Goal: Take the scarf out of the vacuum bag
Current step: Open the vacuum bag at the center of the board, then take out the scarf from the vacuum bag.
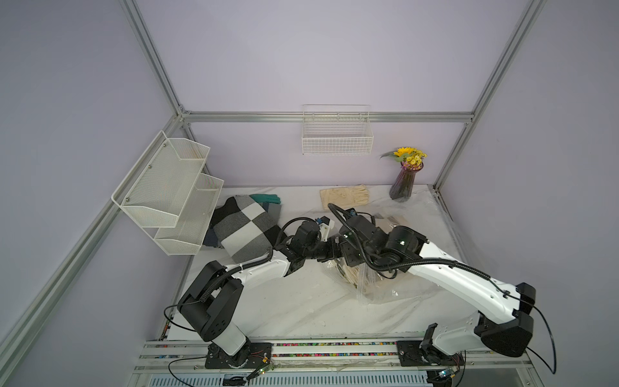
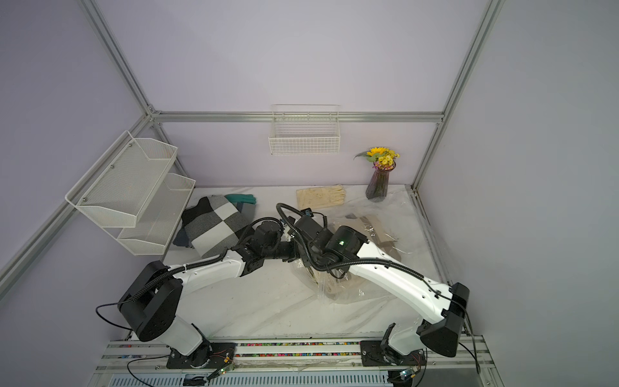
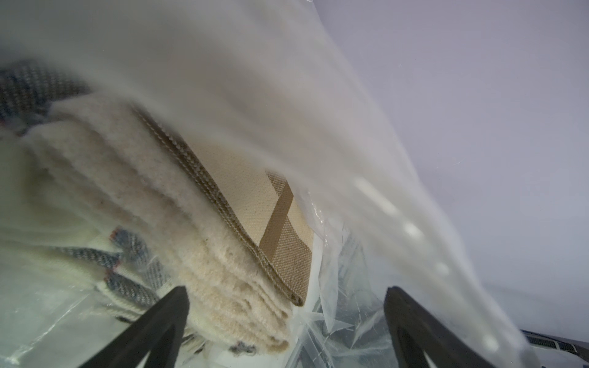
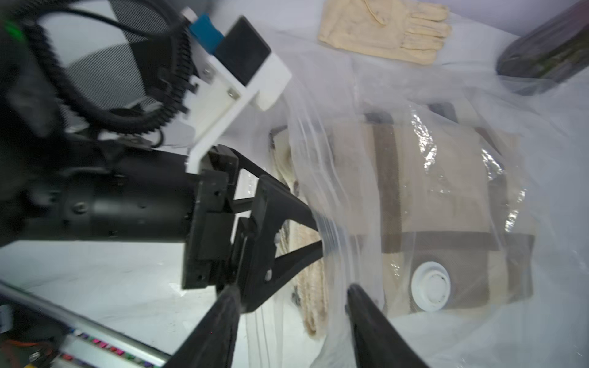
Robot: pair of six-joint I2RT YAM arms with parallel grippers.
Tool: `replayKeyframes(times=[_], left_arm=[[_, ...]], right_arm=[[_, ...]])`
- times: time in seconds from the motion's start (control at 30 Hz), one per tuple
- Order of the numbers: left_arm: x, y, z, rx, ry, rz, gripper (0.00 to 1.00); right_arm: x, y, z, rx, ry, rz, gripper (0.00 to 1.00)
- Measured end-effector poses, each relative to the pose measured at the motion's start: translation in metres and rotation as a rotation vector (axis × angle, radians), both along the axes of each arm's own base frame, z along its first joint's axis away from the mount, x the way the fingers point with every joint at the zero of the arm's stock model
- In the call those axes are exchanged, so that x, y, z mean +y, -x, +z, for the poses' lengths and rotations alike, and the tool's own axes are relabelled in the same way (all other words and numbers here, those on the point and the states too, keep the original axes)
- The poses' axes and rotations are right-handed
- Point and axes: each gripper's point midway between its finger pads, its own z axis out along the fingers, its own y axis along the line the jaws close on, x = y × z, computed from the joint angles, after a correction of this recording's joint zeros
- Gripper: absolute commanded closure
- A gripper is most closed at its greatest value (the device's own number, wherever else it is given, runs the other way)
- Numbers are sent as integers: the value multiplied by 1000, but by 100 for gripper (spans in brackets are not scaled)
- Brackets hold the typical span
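The two black robot wrists (image 1: 338, 248) meet over the crinkly transparent plastic vacuum bag (image 1: 371, 288), toward three o'clock on the white marbled table (image 1: 301, 311), and bury its middle in both top views. Left wrist view: bag film smears milky-blurred over the beige brown-striped woven scarf (image 3: 277, 223). Black fingers of the left gripper (image 3: 287, 291) and right gripper (image 4: 292, 287) run off-frame.

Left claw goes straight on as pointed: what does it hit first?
Likely the folded edge of the scarf, just ahead of the open left claw inside the vacuum bag; depth unclear.
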Motion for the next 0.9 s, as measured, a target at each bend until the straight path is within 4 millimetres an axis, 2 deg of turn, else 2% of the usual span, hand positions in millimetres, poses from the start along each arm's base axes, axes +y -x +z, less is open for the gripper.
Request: replayKeyframes(times=[0.23, 0.33, 0.43, 0.47, 0.7, 0.9], left_arm=[[3, -1, -3, 9, -9, 8, 3], [3, -1, -3, 9, -9, 7, 2], [2, -1, -3, 9, -9, 6, 2], [2, -1, -3, 9, -8, 6, 2], [0, -3, -3, 6, 3, 4, 4], [-8, -9, -15, 34, 20, 2, 19]], right_arm=[[-23, -8, -31, -11, 270, -95, 52], [-31, -9, -34, -22, 326, -122, 79], [-35, -10, -31, -40, 333, -142, 97], [-36, -11, -29, -47, 329, -146, 100], [-39, -9, -14, -78, 281, -155, 100], [-38, -10, -13, -85, 261, -162, 100]])
